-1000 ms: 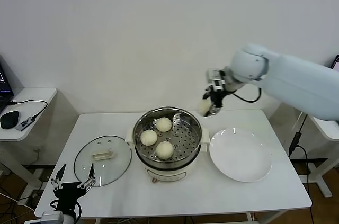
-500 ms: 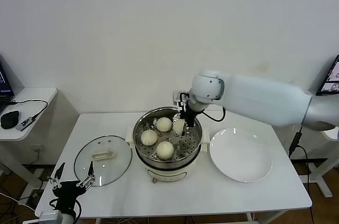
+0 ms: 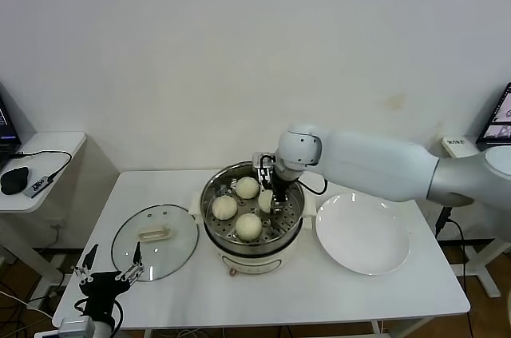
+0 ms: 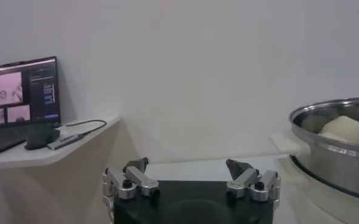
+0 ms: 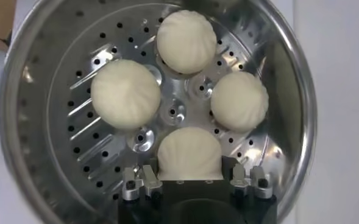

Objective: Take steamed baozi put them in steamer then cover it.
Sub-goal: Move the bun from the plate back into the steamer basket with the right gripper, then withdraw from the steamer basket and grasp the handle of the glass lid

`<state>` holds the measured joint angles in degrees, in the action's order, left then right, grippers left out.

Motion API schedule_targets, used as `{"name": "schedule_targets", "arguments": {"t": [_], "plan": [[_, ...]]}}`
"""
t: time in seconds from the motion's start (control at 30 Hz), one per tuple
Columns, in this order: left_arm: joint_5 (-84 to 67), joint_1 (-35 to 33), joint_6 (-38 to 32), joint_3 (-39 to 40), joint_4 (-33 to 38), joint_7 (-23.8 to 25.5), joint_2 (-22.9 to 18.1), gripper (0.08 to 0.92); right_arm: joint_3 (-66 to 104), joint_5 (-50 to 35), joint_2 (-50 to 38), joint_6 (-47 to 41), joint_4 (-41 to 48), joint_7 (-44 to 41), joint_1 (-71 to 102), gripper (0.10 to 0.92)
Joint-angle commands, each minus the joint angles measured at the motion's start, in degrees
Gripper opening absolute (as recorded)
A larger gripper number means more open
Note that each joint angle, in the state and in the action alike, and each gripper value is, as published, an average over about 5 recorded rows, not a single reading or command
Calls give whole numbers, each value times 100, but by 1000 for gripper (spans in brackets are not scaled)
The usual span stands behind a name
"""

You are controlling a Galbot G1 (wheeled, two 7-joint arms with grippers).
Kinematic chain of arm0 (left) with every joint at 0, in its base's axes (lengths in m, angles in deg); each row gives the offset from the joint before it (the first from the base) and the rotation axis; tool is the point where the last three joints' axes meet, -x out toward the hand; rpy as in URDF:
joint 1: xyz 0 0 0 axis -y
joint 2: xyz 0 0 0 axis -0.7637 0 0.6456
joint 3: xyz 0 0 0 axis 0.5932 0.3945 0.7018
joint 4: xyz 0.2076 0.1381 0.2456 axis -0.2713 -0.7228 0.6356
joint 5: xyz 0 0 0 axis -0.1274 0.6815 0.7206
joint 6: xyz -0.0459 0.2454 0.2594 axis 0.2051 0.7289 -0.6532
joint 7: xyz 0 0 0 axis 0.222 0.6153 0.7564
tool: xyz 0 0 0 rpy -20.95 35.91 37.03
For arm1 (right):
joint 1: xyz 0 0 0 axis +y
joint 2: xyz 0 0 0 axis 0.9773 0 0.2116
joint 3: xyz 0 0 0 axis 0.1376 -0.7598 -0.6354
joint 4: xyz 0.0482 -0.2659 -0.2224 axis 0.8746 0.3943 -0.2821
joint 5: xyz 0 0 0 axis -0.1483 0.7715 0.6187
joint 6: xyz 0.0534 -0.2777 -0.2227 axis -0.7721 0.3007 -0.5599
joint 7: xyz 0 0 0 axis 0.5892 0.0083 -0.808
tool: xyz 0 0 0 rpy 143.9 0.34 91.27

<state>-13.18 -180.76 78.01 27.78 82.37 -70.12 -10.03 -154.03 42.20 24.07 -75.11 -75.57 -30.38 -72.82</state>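
The steamer point(image 3: 252, 248) stands mid-table. Its perforated tray point(image 5: 75, 152) holds three loose steamed baozi point(image 5: 186, 41) point(image 5: 125, 94) point(image 5: 239, 101). My right gripper point(image 3: 274, 194) reaches down inside the pot and is shut on a fourth baozi point(image 5: 189, 152), which sits low over the tray beside the others. In the right wrist view that gripper point(image 5: 189, 171) has its fingers on either side of the bun. The cover point(image 3: 155, 240) lies flat on the table left of the steamer. My left gripper point(image 3: 108, 276) rests open at the table's front left corner, nothing in it.
An empty white plate point(image 3: 363, 232) lies right of the steamer. A side table point(image 3: 44, 150) with a mouse and cable stands at far left. From the left wrist, the steamer wall point(image 4: 337, 164) and one baozi point(image 4: 345, 129) show.
My right arm carried the baozi from behind the steamer's right side leftwards and down into the pot. The left arm and the cover have not moved.
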Motion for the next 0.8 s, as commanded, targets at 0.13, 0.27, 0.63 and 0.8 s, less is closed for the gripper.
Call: {"name": "schedule_targets", "arguments": {"t": [0.13, 0.27, 0.63, 0.8], "plan": [[1, 9, 7, -1, -21, 6, -3, 823, 93, 134, -79, 29, -29, -170, -58, 658], [-7, 26, 22, 15, -12, 13, -2, 823, 213, 219, -323, 206, -191, -385, -295, 760], [-35, 98, 4, 18, -107, 6, 28, 823, 1140, 148, -1681, 508, -1358, 904, 158, 823], [-34, 141, -81, 18, -244, -11, 36, 823, 2056, -512, -2615, 821, -2157, 2964, 1504, 823]]}}
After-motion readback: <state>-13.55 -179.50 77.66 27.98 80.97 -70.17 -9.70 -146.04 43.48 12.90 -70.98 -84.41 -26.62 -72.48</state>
